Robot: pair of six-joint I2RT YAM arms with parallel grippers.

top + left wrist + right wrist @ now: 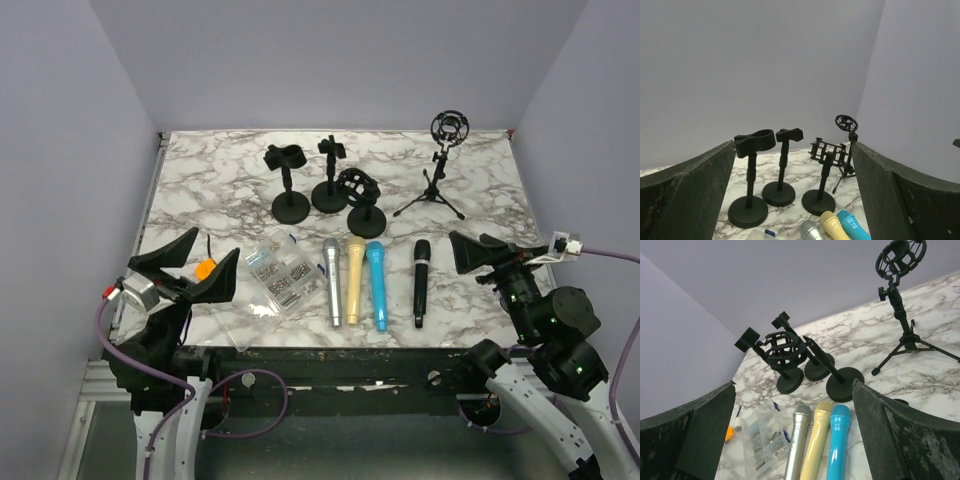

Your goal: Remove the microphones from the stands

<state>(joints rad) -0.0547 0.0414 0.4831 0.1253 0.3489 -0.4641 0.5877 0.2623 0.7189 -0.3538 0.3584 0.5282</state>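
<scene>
Several microphones lie flat side by side near the table's front: silver (331,282), yellow (354,279), blue (377,285) and black (421,281). Behind them stand several black stands: a clip stand (287,183), a second clip stand (329,176), a shock-mount desk stand (362,199) and a tripod stand (443,160). Every stand's holder is empty. My left gripper (215,246) hovers open at the front left, with nothing between its fingers (690,190). My right gripper (468,246) hovers open at the front right, also holding nothing (792,390).
A clear plastic box of screws (275,276) lies left of the silver microphone. An orange-handled screwdriver (205,268) rests beside it, close to my left gripper. Purple walls close in the marble table (230,165) on three sides.
</scene>
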